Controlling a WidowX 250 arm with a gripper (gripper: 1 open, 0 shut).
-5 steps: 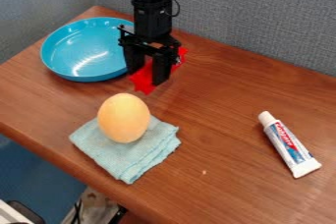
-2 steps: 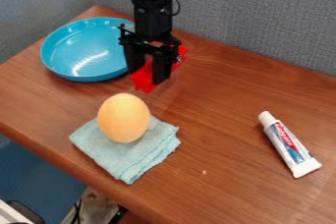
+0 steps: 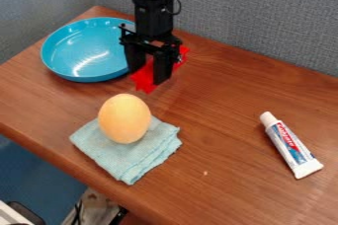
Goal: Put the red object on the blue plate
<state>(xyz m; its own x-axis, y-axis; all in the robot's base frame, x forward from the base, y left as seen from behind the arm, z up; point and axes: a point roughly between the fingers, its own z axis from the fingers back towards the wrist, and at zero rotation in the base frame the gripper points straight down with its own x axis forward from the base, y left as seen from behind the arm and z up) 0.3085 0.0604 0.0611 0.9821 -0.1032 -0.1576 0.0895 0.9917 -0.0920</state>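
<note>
Gripping stage: the hand (image 3: 150, 71) points down over the red object (image 3: 148, 78), its fingers set on either side of the block, which rests on the bench (image 3: 224, 91) just right of the blue plate (image 3: 82, 49).
Hand state: partly open around the block; whether the pads already press on it, I cannot tell.
Next move: judged, confirm the grip, lift clear, carry a little left over the plate's rim, lower and release.
Writing: the toothpaste tube (image 3: 290, 143) carries red print, too small to read.
Others: an orange ball (image 3: 125, 118) sits on a light blue cloth (image 3: 128, 147).
</note>
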